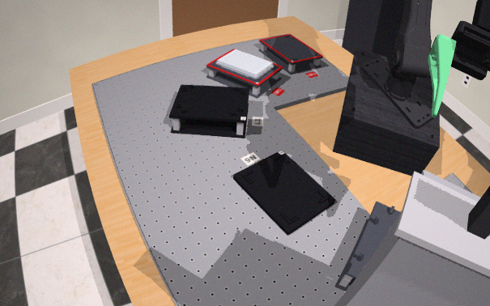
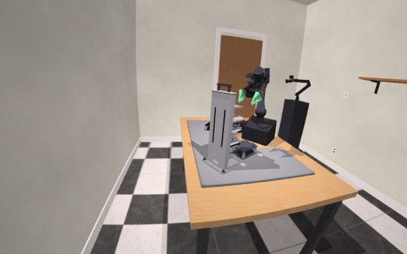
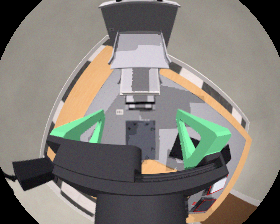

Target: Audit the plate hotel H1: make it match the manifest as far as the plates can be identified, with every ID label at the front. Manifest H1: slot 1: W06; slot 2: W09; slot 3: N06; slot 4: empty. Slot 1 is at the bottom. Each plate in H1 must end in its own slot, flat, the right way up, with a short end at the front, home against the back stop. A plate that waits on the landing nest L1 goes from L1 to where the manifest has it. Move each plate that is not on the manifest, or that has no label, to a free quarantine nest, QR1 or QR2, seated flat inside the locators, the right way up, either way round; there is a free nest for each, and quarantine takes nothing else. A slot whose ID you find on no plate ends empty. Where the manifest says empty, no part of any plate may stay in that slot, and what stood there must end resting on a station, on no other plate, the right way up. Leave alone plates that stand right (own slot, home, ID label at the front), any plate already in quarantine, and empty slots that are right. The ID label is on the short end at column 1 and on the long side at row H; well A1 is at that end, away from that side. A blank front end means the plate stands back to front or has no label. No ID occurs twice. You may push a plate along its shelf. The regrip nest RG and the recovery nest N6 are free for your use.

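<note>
My gripper (image 3: pixel 140 113) is open and empty, its green fingers spread wide, high above the table in front of the plate hotel H1 (image 2: pixel 222 131). In the wrist view the hotel (image 3: pixel 140 43) stands ahead with its handle on top; a pale plate (image 3: pixel 140 83) pokes out of an upper shelf and darker shelves show below it. No label is readable. In the top view one green finger (image 1: pixel 440 73) shows at the upper right. A white plate (image 1: pixel 245 64) sits in one red-edged quarantine nest; the other red-edged nest (image 1: pixel 291 48) is bare.
A raised black nest (image 1: pixel 210 106) stands mid-table. The flat black nest N6 (image 1: pixel 283 190) lies near the hotel's foot. The arm's black base block (image 1: pixel 385 121) stands at the right. A tall black box with a camera arm (image 2: pixel 293 121) stands behind the base.
</note>
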Motion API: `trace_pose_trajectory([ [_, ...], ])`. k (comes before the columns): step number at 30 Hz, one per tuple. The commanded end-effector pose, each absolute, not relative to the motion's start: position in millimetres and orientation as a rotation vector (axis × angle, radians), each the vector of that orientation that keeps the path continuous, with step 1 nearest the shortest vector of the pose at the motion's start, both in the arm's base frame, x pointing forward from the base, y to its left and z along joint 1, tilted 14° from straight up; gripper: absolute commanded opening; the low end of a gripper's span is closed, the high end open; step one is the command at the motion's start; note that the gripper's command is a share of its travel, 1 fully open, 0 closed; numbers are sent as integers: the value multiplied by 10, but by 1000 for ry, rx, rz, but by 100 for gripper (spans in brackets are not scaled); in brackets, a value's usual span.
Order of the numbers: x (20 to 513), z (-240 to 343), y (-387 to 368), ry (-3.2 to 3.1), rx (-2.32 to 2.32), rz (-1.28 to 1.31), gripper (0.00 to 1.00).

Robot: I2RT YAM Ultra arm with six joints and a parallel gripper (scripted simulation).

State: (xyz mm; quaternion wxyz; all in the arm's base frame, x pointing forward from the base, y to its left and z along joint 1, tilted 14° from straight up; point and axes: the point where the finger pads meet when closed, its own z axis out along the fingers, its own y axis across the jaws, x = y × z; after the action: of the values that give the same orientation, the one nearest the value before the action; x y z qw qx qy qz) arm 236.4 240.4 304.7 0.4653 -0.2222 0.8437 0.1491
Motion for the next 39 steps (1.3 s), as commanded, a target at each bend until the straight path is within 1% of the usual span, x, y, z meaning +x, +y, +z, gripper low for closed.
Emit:
trace_pose_trajectory([
  [1,2369,3087,2419,2059,-545,377,100],
  [14,2369,3087,2419,2059,-545,377,100],
  [29,2115,2962,2259,2071,-553,369,100],
  [32,2105,3044,2257,2056,-544,383,100],
  [33,2088,2953,2243,2071,-553,369,100],
  [39,2162,2907,2249,2054,-526,374,100],
])
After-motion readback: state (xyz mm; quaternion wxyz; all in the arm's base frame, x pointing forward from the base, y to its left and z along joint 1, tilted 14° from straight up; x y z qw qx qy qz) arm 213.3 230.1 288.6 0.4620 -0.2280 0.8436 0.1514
